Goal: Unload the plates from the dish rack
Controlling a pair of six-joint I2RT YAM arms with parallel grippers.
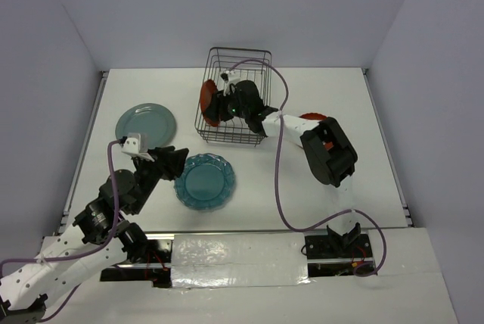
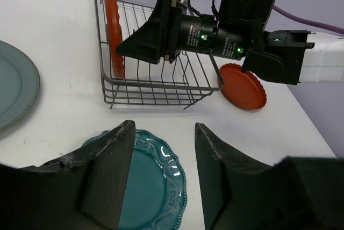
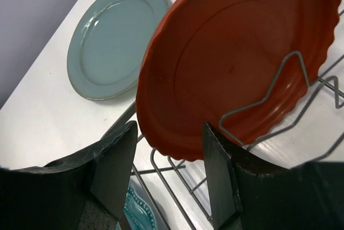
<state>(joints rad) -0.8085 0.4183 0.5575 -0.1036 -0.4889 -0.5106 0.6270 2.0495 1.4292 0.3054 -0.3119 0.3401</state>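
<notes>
Top external view gives you the layout: the dark wire dish rack [image 1: 240, 59] sits at the far middle of the white table [image 1: 355, 157]. One orange-red fluted plate [image 1: 206, 101] stands on edge at its left end, propped by the prongs so its rim is free to be taken.

Your right gripper [image 3: 169, 133] reaches into the rack at that plate. Its jaws are apart, lined up under the lower rim, with nothing clamped.

Three plates lie flat outside the rack:
- a pale grey-teal round plate [image 1: 146, 122] to the left
- a teal-blue scalloped plate [image 1: 205, 181] nearer you
- a second orange-red plate [image 1: 311, 117] just right of the rack, partly hidden by the right arm

Your left gripper [image 2: 164, 144] hovers over the teal-blue plate, jaws apart and empty, probably kept high and clear of the right arm's reach. By my reading, you are on the last plate.
</notes>
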